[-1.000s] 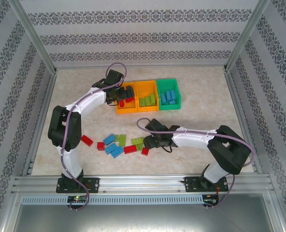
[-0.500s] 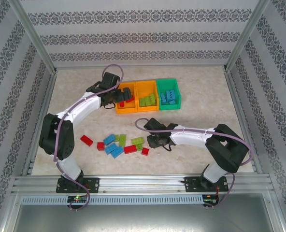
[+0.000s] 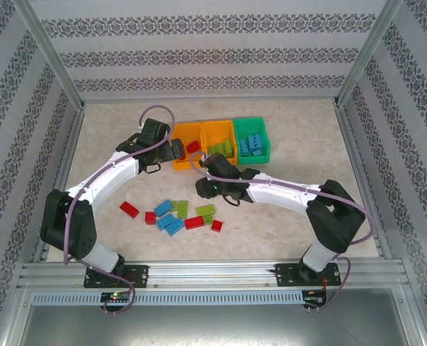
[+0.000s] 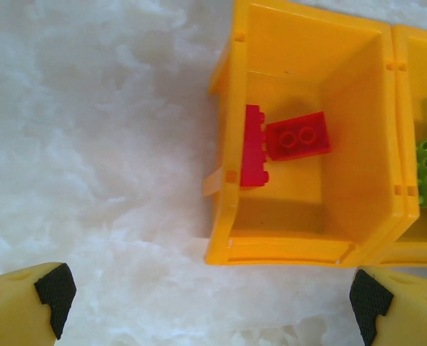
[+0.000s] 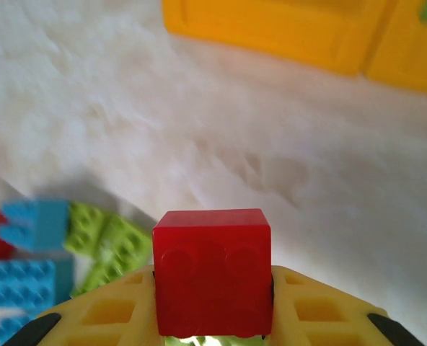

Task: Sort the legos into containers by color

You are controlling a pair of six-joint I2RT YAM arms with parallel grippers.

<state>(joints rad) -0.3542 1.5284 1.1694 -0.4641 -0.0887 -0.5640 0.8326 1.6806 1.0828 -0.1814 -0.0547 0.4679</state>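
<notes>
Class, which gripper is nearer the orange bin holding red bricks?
Left. The left gripper is open beside the orange bin; the right gripper, shut on a red brick, hangs farther off, in front of it.

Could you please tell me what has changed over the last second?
The right gripper closed on a red brick and carried it from the loose pile toward the bins. The left gripper, open, backed left off the left orange bin. Bins and pile unmoved.

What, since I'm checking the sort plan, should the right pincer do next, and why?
Probably move the right pincer over the left orange bin: it is shut on a red brick, not yet there, and that bin holds two red bricks.
</notes>
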